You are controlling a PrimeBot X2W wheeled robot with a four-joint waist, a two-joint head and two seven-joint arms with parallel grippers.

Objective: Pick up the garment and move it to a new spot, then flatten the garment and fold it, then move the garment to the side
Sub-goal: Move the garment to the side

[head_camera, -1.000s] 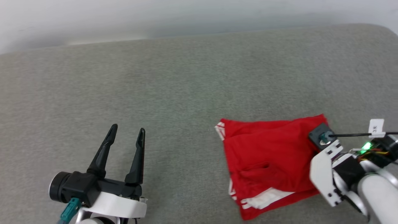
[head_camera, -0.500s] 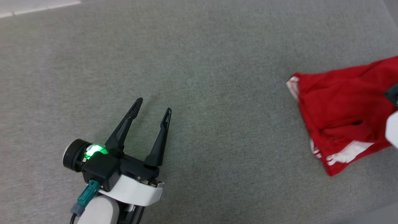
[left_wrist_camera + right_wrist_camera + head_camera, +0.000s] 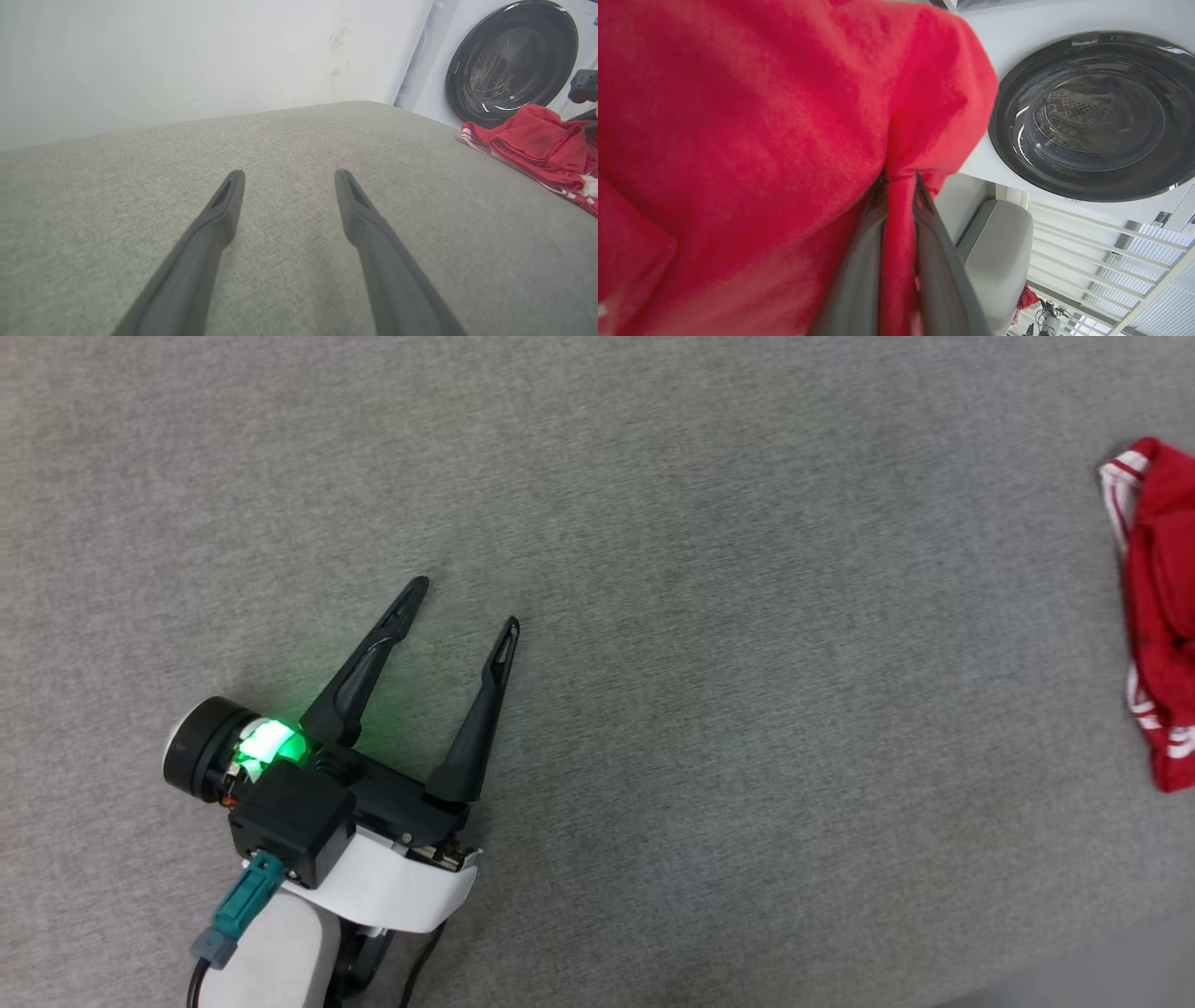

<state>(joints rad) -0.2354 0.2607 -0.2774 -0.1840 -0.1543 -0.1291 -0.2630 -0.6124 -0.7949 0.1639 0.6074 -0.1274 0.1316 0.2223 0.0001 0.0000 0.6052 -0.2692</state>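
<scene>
At the lower left of the head view we see the left gripper (image 3: 465, 604), two long black fingers on a white-and-black wrist with a glowing green light (image 3: 269, 747). Its fingers stand well apart with nothing between them, just above a grey woven-fabric padded bench (image 3: 653, 616). In the left wrist view we look along the same spread fingers (image 3: 288, 173) across the bare bench top (image 3: 303, 135) towards a scuffed white wall (image 3: 187, 60).

Well apart from that gripper, at the bench's right side, is the garment (image 3: 1162, 616), a red jersey-style shirt with white-and-red striped trim, cut off by the right edge of the head view. From the left wrist we see it bunched and resting on the bench (image 3: 537, 144) near the bench's right edge.

In the right wrist view, the right gripper (image 3: 899, 179) is pinched on a fold of the red cloth (image 3: 738, 140), which drapes over its fingers. To the right is a white washing machine's round dark glass door (image 3: 1097, 116), which the left wrist view shows behind the garment (image 3: 509, 60).
</scene>
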